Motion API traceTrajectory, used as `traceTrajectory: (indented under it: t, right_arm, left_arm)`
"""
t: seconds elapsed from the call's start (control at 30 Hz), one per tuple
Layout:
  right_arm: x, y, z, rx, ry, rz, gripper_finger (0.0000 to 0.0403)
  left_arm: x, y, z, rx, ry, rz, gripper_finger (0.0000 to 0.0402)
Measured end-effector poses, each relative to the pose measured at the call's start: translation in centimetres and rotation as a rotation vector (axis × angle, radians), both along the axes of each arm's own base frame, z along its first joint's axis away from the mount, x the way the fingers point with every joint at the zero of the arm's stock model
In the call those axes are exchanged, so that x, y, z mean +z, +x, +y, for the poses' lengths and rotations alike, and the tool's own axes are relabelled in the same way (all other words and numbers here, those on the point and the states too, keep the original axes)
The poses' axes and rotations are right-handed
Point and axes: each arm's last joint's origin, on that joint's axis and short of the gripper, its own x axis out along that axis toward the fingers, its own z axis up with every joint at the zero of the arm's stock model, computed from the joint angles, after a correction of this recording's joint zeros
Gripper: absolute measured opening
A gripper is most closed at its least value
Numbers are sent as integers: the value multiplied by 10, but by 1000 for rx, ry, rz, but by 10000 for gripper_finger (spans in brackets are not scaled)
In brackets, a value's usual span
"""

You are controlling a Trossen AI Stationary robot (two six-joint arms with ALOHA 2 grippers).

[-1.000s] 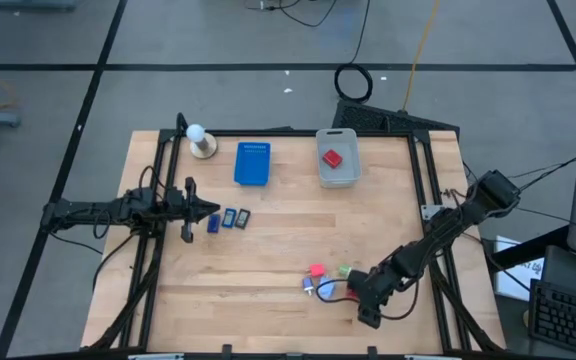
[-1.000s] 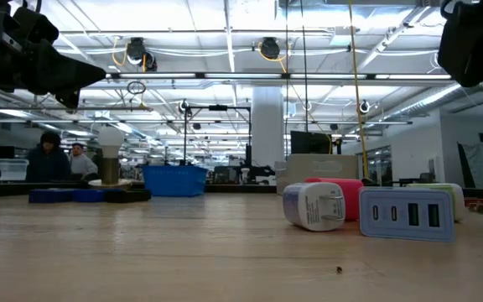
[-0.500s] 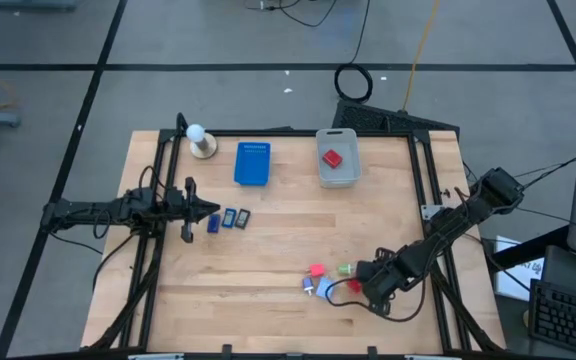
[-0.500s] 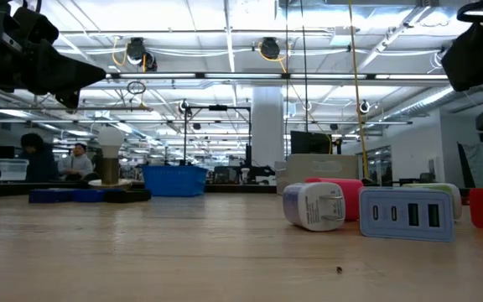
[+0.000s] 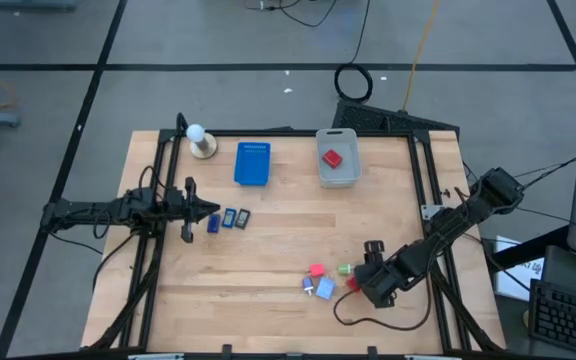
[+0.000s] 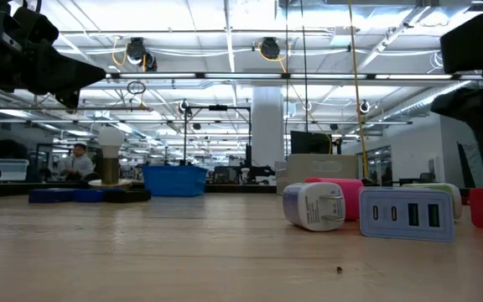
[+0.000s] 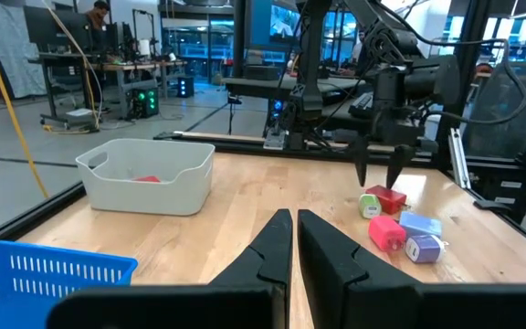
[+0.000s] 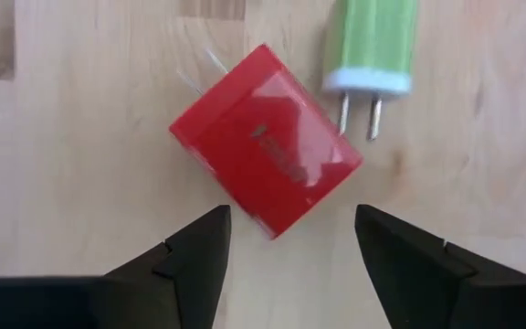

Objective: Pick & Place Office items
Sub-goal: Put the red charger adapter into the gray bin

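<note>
A red block (image 8: 265,153) lies flat on the wooden table beside a green plug piece (image 8: 373,46). My right gripper (image 8: 292,239) hangs open just above the block and points down, one finger on either side, touching nothing. In the high view it stands at the near right (image 5: 360,280) by the cluster of pink (image 5: 316,270), green (image 5: 345,269) and light-blue (image 5: 323,288) pieces. Three small dark-blue rectangles (image 5: 229,218) lie in front of my left gripper (image 5: 213,210), which waits shut and level at the table's left. Another red block (image 5: 332,157) lies in the grey bin (image 5: 338,172).
A flat blue tray (image 5: 252,163) and a white ball on a round base (image 5: 200,140) stand at the far left. A dark cable (image 5: 353,312) loops on the table near the right arm. Bare wood lies in the table's middle. People show in the room beyond.
My right gripper has swung from the table's near edge toward the red block, rolling about its wrist and tipping to point down over it. It has stayed open. In the low view the red block now shows more fully, though still cut off, at the right.
</note>
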Motion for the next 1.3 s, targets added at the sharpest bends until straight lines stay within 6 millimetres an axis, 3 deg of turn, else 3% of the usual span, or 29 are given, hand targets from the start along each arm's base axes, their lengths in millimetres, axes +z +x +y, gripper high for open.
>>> traceTrajectory:
  t: [0.43,0.7,1.3]
  right_arm:
    - [2,18,2,222,-25,-193,272]
    - [-12,12,-3,246,18,-154,281]
    - [-22,3,-8,240,31,-77,257]
  left_arm:
    - [0,0,0,0,0,0,21]
    - [0,0,0,-1,0,0,21]
    - [0,0,0,-1,0,0,21]
